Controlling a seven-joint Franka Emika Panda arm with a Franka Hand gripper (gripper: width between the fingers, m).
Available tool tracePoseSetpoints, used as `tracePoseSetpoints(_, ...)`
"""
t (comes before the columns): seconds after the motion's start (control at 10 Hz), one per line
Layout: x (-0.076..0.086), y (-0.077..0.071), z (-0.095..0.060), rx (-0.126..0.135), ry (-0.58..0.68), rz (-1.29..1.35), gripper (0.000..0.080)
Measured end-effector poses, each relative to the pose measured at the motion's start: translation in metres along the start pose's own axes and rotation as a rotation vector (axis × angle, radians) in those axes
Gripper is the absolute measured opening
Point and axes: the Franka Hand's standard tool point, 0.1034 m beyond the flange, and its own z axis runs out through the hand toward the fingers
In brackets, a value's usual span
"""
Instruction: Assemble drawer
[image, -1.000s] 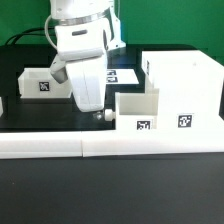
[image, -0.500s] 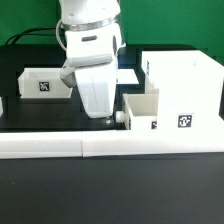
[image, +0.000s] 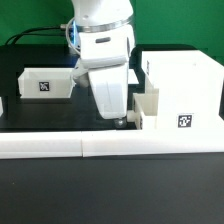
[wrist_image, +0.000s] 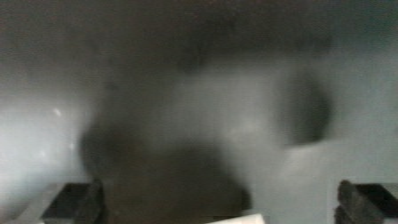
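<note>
The tall white housing (image: 185, 85) stands at the exterior view's right, with a square tag low on its front. A small white tray (image: 147, 108) sits against the housing's left side, partly inside its opening. My gripper (image: 121, 117) points down just left of this tray, close to or touching its end. The second small tray (image: 45, 82), with a tag, lies far off at the exterior view's left. The wrist view is blurred. It shows my gripper (wrist_image: 221, 205) with its dark fingers (wrist_image: 75, 202) wide apart and grey blur and a pale corner at the bottom edge between them.
A long low white border wall (image: 100, 147) runs along the front of the black table. Part of the marker board (image: 134, 75) shows behind my arm. Black cables hang at the back left.
My gripper has moved toward the exterior view's right. The small tray has slid right with it, further into the housing, and its tag no longer shows.
</note>
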Motion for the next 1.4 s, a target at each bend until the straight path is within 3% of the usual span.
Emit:
tracePoseSetpoints(0.4, 0.005, 0.000, 0.000, -0.002, -0.002, 0.046, 0.0649)
tracePoseSetpoints(0.6, -0.019, -0.001, -0.008, -0.018, -0.014, 0.023, 0.0649)
tracePoseSetpoints(0.8, -0.041, -0.017, -0.015, -0.047, -0.024, 0.023, 0.0649)
tracePoseSetpoints(1.0, -0.049, -0.040, -0.019, -0.049, -0.036, 0.030, 0.0649)
tracePoseSetpoints(1.4, -0.053, -0.044, -0.019, -0.047, -0.037, 0.036, 0.0649)
